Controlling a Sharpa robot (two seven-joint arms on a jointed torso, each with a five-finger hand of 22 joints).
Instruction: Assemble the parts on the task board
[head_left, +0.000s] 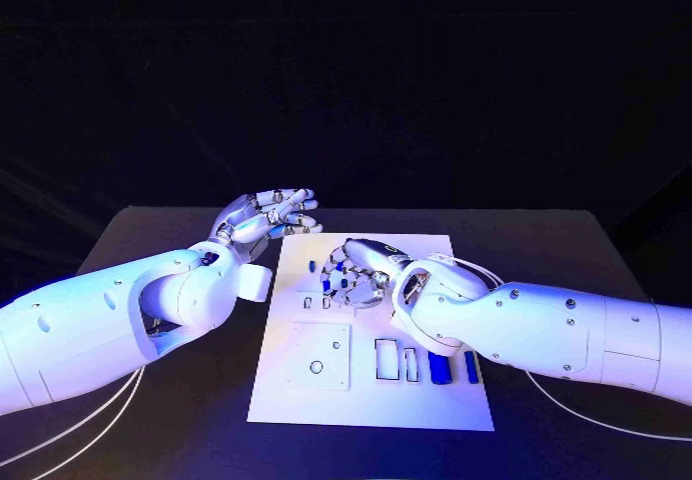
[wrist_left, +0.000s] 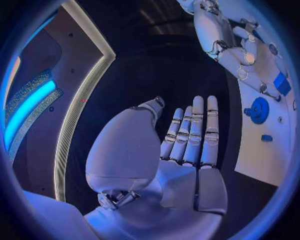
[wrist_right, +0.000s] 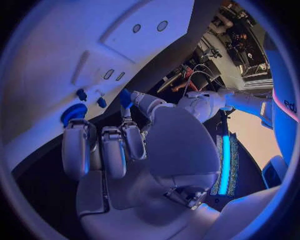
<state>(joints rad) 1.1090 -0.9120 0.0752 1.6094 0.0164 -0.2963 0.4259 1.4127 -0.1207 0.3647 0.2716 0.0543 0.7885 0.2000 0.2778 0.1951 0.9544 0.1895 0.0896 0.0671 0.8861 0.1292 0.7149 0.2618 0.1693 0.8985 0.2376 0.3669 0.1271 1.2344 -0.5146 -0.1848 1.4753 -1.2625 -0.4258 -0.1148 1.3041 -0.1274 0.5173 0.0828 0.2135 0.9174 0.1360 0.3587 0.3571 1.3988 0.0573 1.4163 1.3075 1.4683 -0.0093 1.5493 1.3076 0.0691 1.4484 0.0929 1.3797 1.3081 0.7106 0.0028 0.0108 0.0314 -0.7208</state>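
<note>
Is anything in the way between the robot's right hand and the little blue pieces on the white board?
Nothing visible blocks it. The right hand hangs over the task board, fingers curled just above a round blue part and two small blue parts beside it.

- We see a matt, smooth white task board (head_left: 361, 400).
- We see a matt black table (head_left: 577, 250).
- We see glossy, metallic-looking silver on the left hand (head_left: 267, 215).
</note>
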